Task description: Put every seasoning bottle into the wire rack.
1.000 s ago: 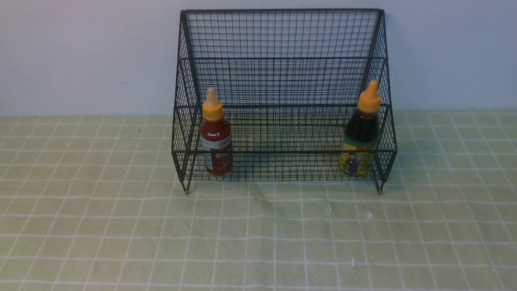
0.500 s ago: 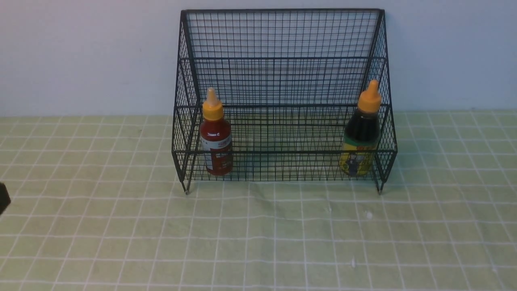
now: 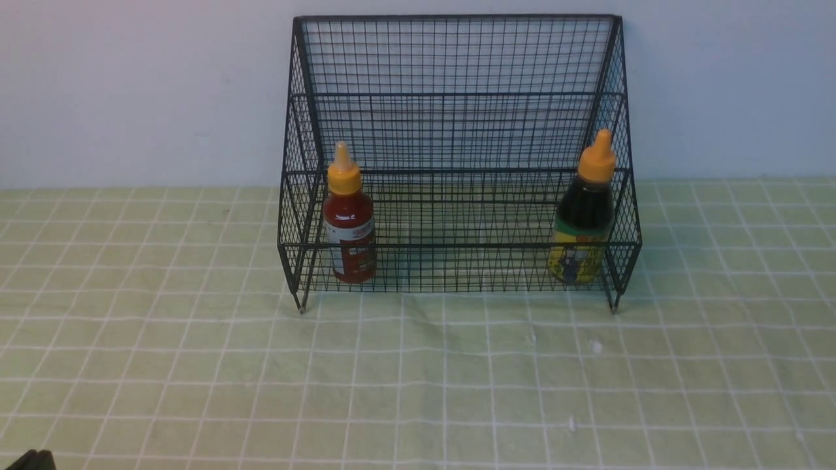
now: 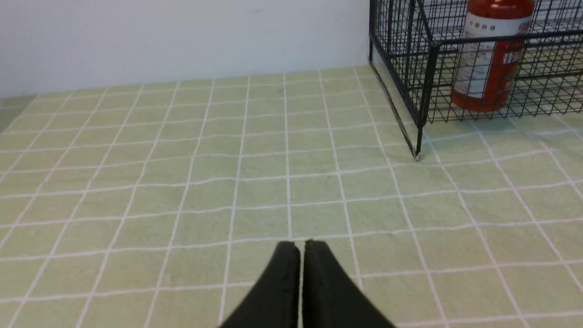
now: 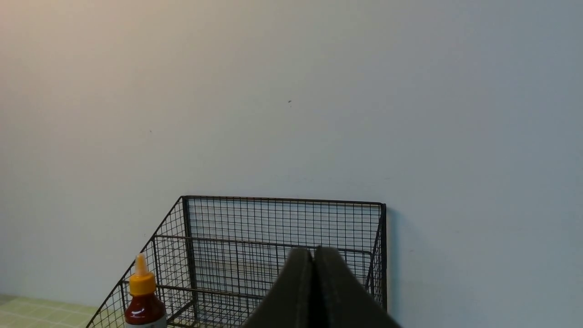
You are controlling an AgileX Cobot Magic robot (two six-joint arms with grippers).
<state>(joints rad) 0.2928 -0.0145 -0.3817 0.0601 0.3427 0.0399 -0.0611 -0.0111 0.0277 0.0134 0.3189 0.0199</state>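
The black wire rack (image 3: 457,91) stands at the back of the table against the wall. Inside it, the red sauce bottle (image 3: 349,225) stands upright at the left end and the dark sauce bottle (image 3: 583,215) upright at the right end, both with orange-yellow caps. My left gripper (image 4: 300,246) is shut and empty, low over the cloth well to the left of the rack (image 4: 423,82); the red bottle (image 4: 489,59) shows beyond it. Only a dark tip of it (image 3: 32,460) shows in the front view. My right gripper (image 5: 313,251) is shut and empty, facing the rack (image 5: 282,228) from a distance.
A light green cloth (image 3: 418,378) with a white grid covers the table. A plain pale wall (image 3: 130,91) rises right behind the rack.
A dark part of the left arm showed at the left edge half a second ago; now only a tip shows at the bottom left corner. Bottles and rack are unmoved.
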